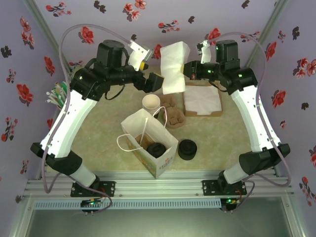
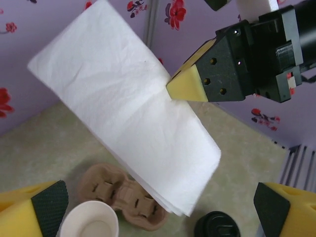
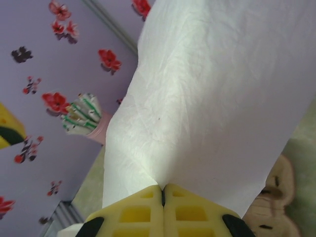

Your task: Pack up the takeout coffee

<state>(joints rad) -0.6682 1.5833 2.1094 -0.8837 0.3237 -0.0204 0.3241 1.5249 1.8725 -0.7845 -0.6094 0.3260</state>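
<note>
Evidently the takeout coffee [image 1: 158,149] sits inside the white paper bag [image 1: 140,129], which stands open on the counter [image 1: 98,133] near the arm bases. Only its round black lid shows from above.

The right hand [image 3: 163,197] is closed tight on the middle of a long edge of a white napkin [image 1: 175,66] and holds it up in the air at the far side. The left hand [image 1: 159,83] is spread wide just beside the napkin and grips nothing.

As a judgement, the cup is light and its paper wall would dent under a hard squeeze. The lid could pop off if it were pulled. A hold around the wall just under the lid, with the cup kept upright, looks safest. Whether it is filled cannot be told.

- One lidded coffee and one bag.
- One napkin held up, and one open box of napkins [image 1: 202,101].
- One short black lid stack [image 1: 187,149] beside the bag.
- One stack of lidless cups [image 1: 150,103] and one brown pulp carrier [image 1: 173,114].
- One bundle of straws [image 1: 58,94].
</note>
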